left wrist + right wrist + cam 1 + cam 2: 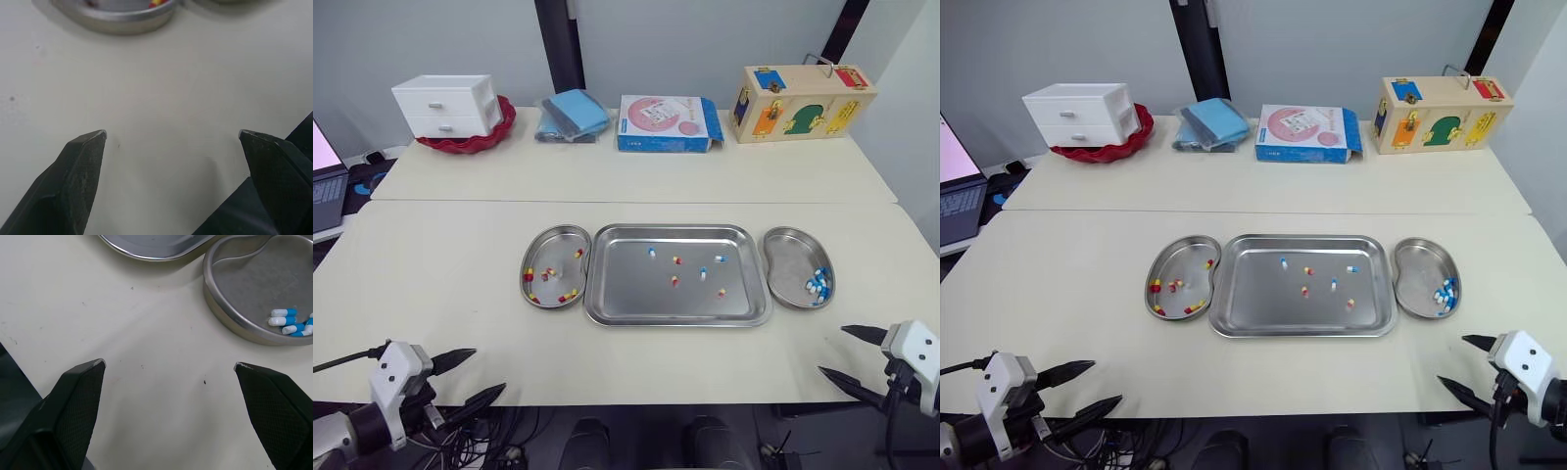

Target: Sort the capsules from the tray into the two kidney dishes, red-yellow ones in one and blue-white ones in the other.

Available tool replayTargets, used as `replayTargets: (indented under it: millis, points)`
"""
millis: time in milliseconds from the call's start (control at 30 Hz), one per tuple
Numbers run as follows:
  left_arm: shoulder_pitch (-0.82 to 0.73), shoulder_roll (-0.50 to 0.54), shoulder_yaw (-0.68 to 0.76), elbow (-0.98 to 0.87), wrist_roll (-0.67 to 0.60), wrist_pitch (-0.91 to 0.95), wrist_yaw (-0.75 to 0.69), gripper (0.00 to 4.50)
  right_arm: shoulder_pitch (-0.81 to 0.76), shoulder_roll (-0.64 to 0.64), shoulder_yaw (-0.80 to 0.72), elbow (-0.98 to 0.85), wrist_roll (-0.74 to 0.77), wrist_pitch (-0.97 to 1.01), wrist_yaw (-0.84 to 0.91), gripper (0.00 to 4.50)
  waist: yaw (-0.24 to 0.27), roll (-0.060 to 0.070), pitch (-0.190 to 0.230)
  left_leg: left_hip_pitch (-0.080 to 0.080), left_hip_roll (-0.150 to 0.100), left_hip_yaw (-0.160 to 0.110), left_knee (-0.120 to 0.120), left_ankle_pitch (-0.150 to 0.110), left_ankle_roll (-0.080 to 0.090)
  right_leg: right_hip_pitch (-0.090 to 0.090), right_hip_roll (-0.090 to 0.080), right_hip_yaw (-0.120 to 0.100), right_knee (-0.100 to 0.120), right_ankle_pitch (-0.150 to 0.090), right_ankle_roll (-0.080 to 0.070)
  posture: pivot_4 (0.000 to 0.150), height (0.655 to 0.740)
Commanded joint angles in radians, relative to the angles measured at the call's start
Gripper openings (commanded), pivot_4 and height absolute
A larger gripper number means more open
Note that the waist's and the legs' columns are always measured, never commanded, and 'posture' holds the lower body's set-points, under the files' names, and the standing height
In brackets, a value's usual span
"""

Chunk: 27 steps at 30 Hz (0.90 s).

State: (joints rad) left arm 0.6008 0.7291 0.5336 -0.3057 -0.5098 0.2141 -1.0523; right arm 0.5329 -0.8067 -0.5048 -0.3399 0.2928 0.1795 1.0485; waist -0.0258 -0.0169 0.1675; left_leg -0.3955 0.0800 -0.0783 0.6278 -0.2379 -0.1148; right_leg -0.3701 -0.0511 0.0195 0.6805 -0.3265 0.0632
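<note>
Perhaps six two-tone capsules (674, 281) dot the shiny (steel) tray (626, 294); left tool (489, 371), right tool (831, 350) both spread empty.

Tray (607, 299), kidney dishes (536, 253): glossy metal. Table (440, 284): matt, smooth.

Tray (636, 299) on the table (440, 274), left kidney dish (554, 243) and right kidney dish (787, 253) flanking it, capsules (676, 260) in all three.

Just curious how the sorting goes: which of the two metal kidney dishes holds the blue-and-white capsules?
The kidney-shaped steel dish right of the rectangular steel tray; the left dish holds red-yellow capsules.
</note>
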Motion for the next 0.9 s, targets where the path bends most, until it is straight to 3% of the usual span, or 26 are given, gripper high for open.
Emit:
replayTargets:
  millis: [33,333,567,700,900]
  points:
    - [-0.023,-0.027,-0.025,-0.066,-0.025,-0.015,0.006,4.5,0.035,-0.008,-0.017,-0.033,0.003,-0.022,0.021,4.46,0.0,0.0,0.0,0.0,0.0,0.0,0.0,0.0,0.0,0.0,0.0,0.0,0.0,0.0,0.0,0.15,0.7078]
    - [-0.256,-0.235,-0.28,-0.166,-0.053,-0.057,0.089,4.5,0.103,0.022,-0.013,-0.188,0.059,0.03,0.014,4.46,0.002,0.0,-0.001,0.001,0.0,0.0,0.001,0.0,0.0,0.002,0.0,0.001,0.0,0.001,0.002,0.15,0.7078]
    - [-0.302,-0.289,-0.37,-0.126,-0.002,-0.11,0.122,4.5,0.117,0.049,0.027,-0.293,0.07,0.075,-0.023,4.46,0.0,0.002,-0.002,0.001,0.0,0.0,0.001,0.0,0.0,0.002,0.0,0.001,0.0,0.001,0.002,0.15,0.7078]
    - [-0.304,-0.295,-0.391,-0.127,0.014,-0.121,0.147,4.5,-0.022,0.053,0.132,-0.393,0.076,0.238,-0.166,4.46,-0.002,0.002,-0.002,0.002,0.0,0.0,0.001,0.0,0.0,0.003,0.001,0.002,0.0,0.001,0.002,0.15,0.7078]
    - [-0.336,-0.3,-0.419,-0.12,0.031,-0.125,0.185,4.5,-0.388,0.136,0.419,-0.393,0.048,0.455,-0.362,4.46,-0.001,0.001,-0.002,0.002,-0.001,0.0,0.001,0.0,0.0,0.002,0.001,0.002,0.0,0.002,0.002,0.15,0.7078]
